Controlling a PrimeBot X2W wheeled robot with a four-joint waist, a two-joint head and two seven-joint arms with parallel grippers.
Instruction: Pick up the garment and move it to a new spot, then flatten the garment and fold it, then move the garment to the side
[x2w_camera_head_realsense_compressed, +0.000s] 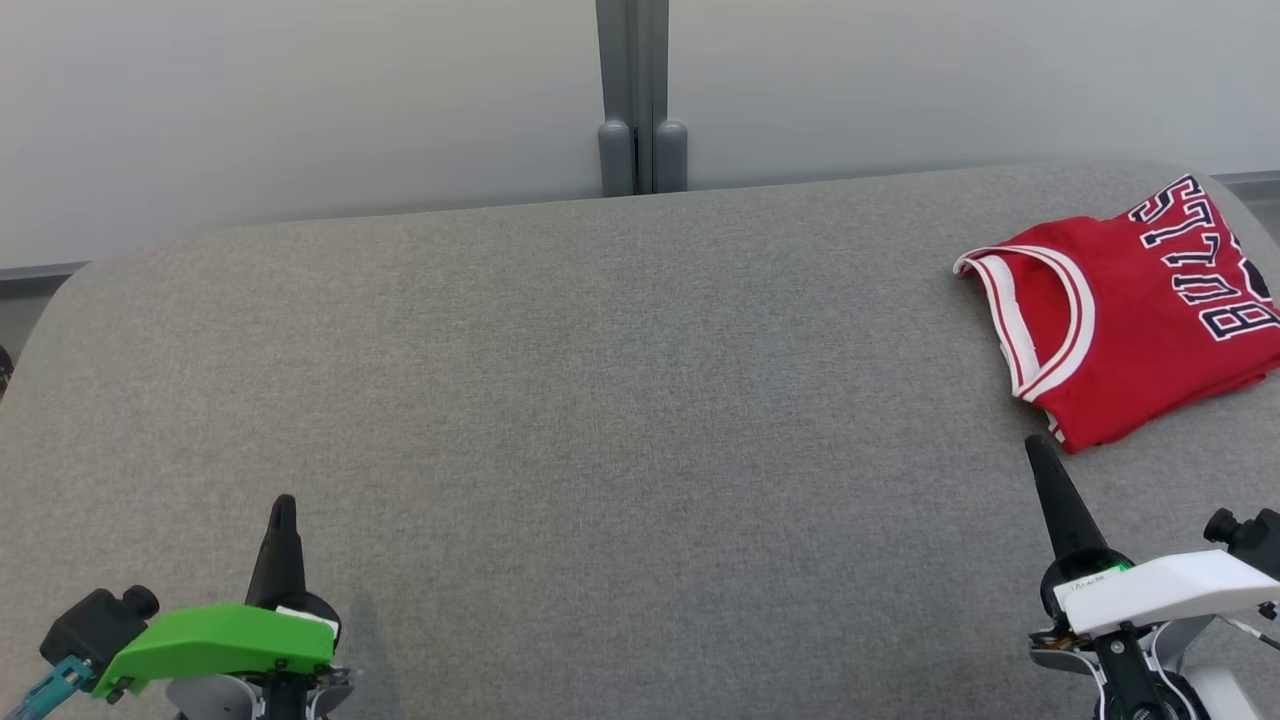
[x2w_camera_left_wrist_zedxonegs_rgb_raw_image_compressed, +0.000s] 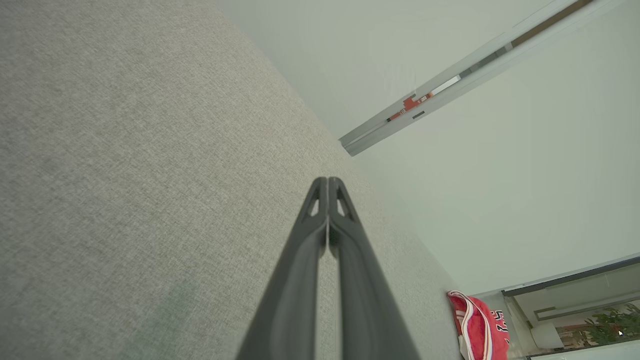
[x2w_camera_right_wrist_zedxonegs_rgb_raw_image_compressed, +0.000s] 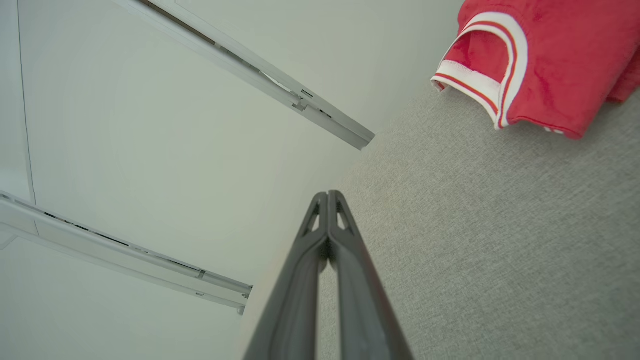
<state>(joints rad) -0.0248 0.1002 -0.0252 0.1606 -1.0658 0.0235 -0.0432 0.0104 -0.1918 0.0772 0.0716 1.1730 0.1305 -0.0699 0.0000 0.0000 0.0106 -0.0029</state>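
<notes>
A red basketball jersey with white trim and dark lettering, the garment, lies folded at the far right of the grey padded surface. It also appears in the right wrist view at the top right and small in the left wrist view. My right gripper is shut and empty, its tip just short of the garment's near edge, apart from it. My left gripper is shut and empty at the lower left, far from the garment. Both pairs of fingers press together in the wrist views: left, right.
A pale wall with a grey vertical post runs behind the surface's back edge. The surface's corners are rounded, and its right edge lies close to the garment. Plain grey fabric stretches between the two grippers.
</notes>
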